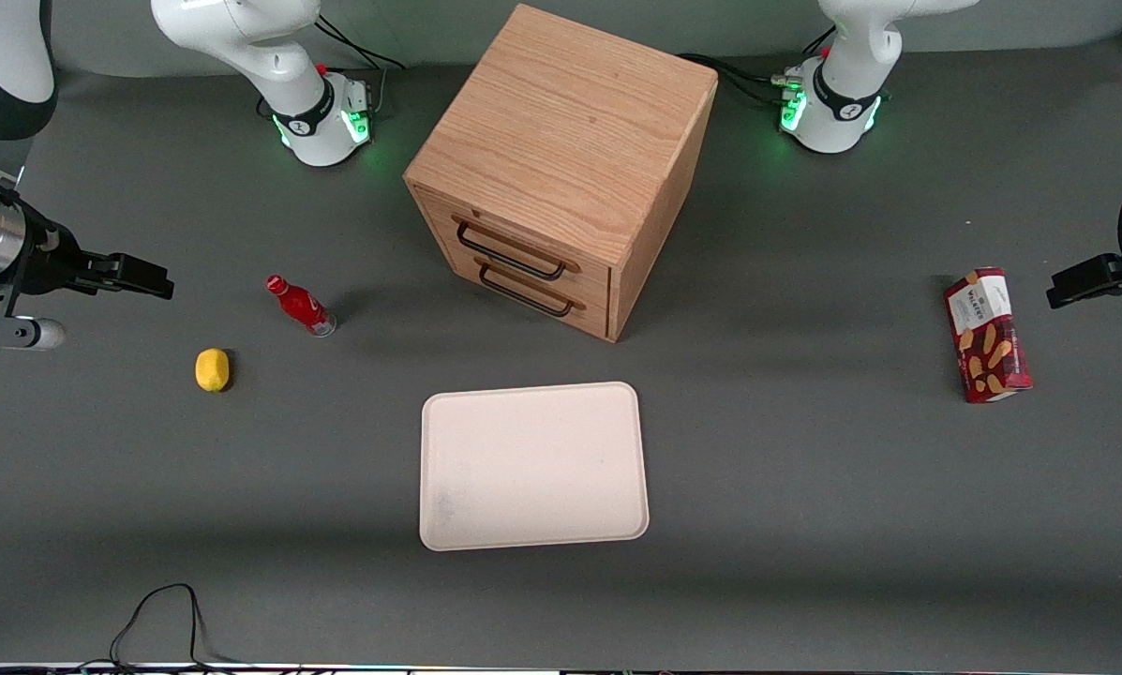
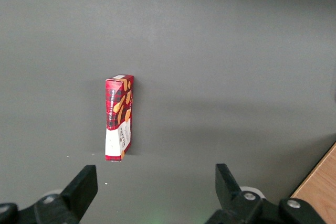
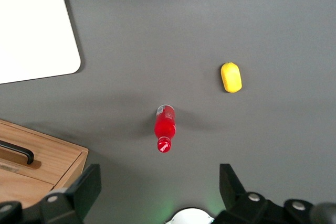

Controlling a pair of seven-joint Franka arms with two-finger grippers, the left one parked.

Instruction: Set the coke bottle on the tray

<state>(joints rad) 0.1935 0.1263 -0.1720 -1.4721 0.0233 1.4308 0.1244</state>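
Note:
The coke bottle (image 1: pixel 300 305) (image 3: pixel 165 127), small and red with a red cap and clear base, lies on the dark table between the wooden cabinet and a lemon. The pale cream tray (image 1: pixel 532 464) (image 3: pixel 31 30) lies flat in front of the cabinet, nearer to the front camera than the bottle, with nothing on it. My right gripper (image 1: pixel 148 277) (image 3: pixel 160 179) hovers above the table at the working arm's end, well apart from the bottle. It is open wide, and nothing is between its fingers (image 3: pixel 86 187).
A yellow lemon (image 1: pixel 212 368) (image 3: pixel 231 77) lies beside the bottle, nearer to the front camera. The wooden two-drawer cabinet (image 1: pixel 561 159) (image 3: pixel 37 161) stands mid-table. A red snack box (image 1: pixel 987 335) (image 2: pixel 119 116) lies toward the parked arm's end.

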